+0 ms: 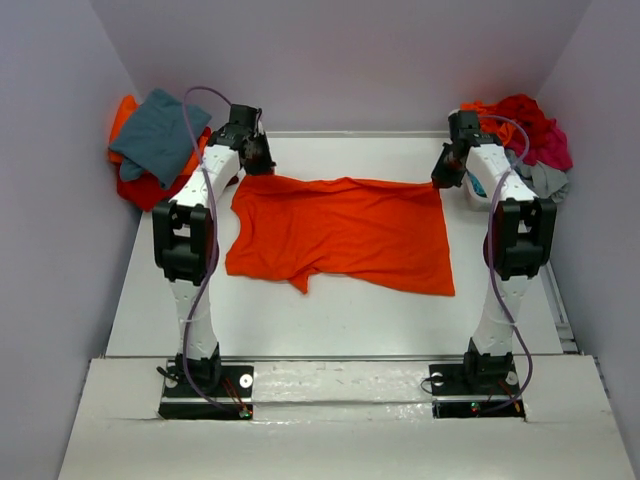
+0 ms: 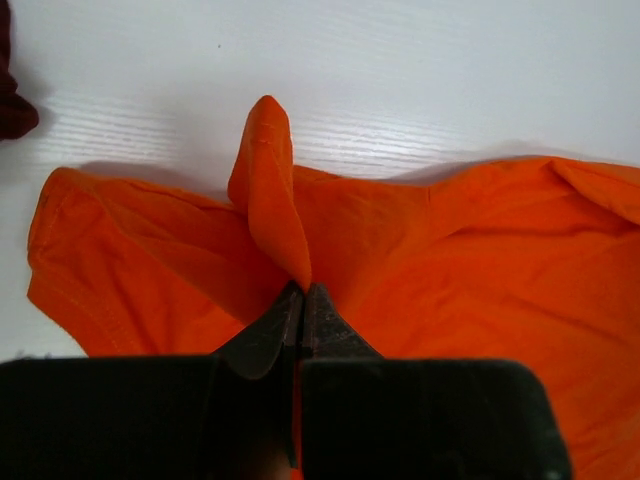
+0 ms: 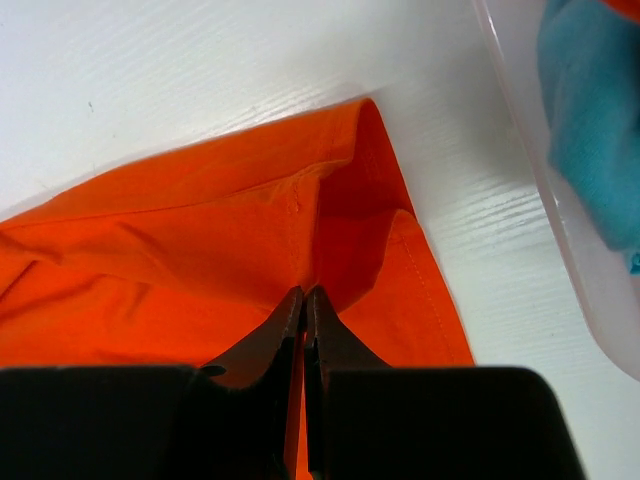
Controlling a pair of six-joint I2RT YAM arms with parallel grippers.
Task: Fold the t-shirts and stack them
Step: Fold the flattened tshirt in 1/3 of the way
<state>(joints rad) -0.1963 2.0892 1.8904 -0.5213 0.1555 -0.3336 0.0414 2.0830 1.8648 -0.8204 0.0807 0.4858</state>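
1. Orange t-shirt (image 1: 340, 235) spread over the white table (image 1: 330, 330) at the centre of the top view, raised slightly at both upper corners.
2. Left gripper (image 1: 253, 158) at the cloth's upper left: jaws pressed together, pinching a raised peak of fabric by the sleeve, clearest in the left wrist view (image 2: 303, 292).
3. Right gripper (image 1: 445, 172) at the cloth's upper right: jaws likewise clamped on the hem corner, seen in the right wrist view (image 3: 304, 294), just beside the white bin (image 3: 560, 230) at that frame's right edge.
4. Probable step in hand: bringing the upper edge down toward the bottom of the frame for a first fold.
5. Lift both pinches evenly and travel in parallel, for a taut, unstretched edge.
6. Mind the rumpled flap (image 1: 303, 280) at the lower left of the cloth; likely to crease if folded over unflattened.
7. Match corner to corner, then release only once flat on the table.
8. Steer clear of the shirt pile (image 1: 155, 145) at upper left and the shirt heap (image 1: 520, 125) at upper right.
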